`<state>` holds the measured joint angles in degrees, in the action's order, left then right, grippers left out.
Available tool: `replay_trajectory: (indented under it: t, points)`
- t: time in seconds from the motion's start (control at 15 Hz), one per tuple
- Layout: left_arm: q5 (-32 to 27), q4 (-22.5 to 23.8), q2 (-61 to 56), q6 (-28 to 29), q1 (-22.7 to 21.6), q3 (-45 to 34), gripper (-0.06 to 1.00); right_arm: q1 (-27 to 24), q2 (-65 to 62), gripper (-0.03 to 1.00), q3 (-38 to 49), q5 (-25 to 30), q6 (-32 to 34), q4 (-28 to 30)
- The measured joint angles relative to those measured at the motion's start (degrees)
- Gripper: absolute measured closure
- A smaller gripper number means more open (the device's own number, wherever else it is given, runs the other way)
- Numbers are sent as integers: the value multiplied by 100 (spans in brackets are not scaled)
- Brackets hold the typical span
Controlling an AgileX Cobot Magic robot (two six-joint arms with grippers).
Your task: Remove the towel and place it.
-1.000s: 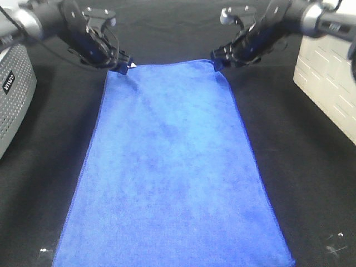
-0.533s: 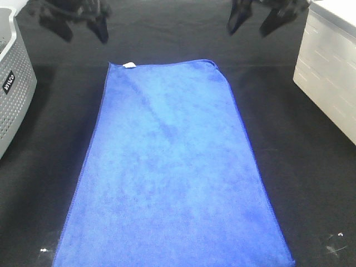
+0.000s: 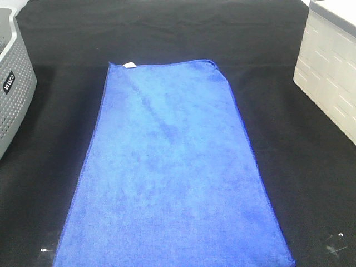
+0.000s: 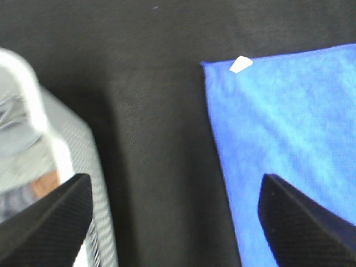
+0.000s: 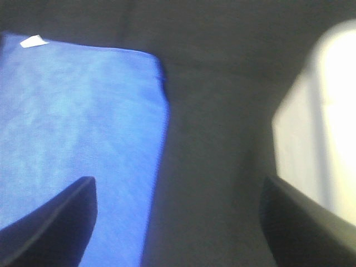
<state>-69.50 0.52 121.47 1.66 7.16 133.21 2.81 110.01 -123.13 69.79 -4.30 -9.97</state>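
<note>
The towel [image 3: 169, 172] has been released flat on the surface [image 3: 167, 39]. Both arms have been withdrawn; left fingers [image 4: 50, 222] and right fingers [image 5: 53, 225] are spread, empty, above it. Placement is judged complete.

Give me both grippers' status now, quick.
Left gripper: open, holding nothing, above the black cloth beside the towel.
Right gripper: open, holding nothing, above the cloth beside the towel.

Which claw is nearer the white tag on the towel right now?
Left. The white tag lies close ahead of the left claw; from the right claw it sits across the towel at the opposite corner.
</note>
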Motion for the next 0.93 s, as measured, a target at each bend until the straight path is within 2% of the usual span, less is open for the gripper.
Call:
replay_trajectory:
  t: [0.13, 0.4, 0.53, 0.67, 0.8, 0.93]
  points:
    - [0, 6, -613, 74, 0, -819, 18, -367, -670, 19, 808, 0, 63, -6]
    - [-11, 103, -2131, 332, 6, -2916, 18, -378, -2532, 19, 3266, 0, 63, -6]
    - [-40, 441, -2882, 481, 11, -3890, 18, -378, -3449, 19, 4332, 6, 17, -11]
    - [-46, 997, -3833, 859, 11, -4922, 18, -378, -4463, 19, 5443, 6, -34, -269]
    - [-11, 1152, -4595, 1014, 11, -5518, 18, -378, -5208, 19, 6062, 6, -92, -309]
    - [321, 1152, -5340, 1043, 11, -6159, 18, -378, -5999, 19, 6560, 11, -92, -309]
